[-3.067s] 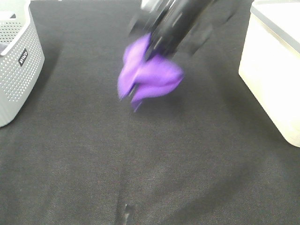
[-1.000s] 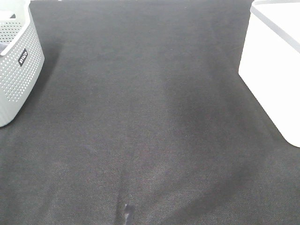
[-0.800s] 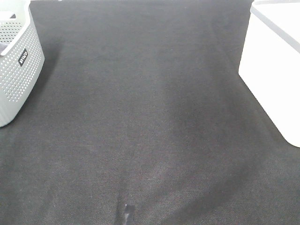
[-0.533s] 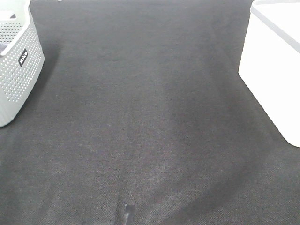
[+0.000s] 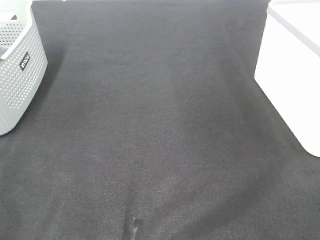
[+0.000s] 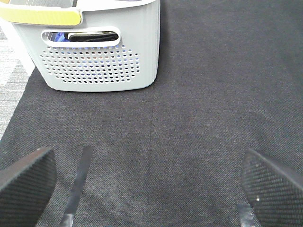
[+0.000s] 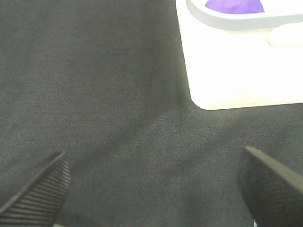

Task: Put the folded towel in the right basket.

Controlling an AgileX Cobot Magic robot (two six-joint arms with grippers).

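Note:
The purple towel (image 7: 235, 5) lies inside the white right basket (image 7: 236, 71); only a strip of it shows over the rim in the right wrist view. In the exterior high view the right basket (image 5: 292, 75) stands at the right edge and the towel is hidden. My right gripper (image 7: 154, 189) is open and empty above the black cloth, short of the basket. My left gripper (image 6: 149, 189) is open and empty above the cloth, facing the grey left basket (image 6: 94, 56). Neither gripper shows in the exterior high view.
The grey perforated left basket (image 5: 17, 70) stands at the left edge and holds dark and blue items seen through its handle slot (image 6: 80, 36). A black cloth (image 5: 155, 140) covers the table. A pale floor strip (image 6: 12, 90) shows beyond the cloth's edge.
About three seconds ago an arm carried the purple towel over the table's middle. Now that arm and the towel are gone from the exterior high view. Nothing has changed over the last second.

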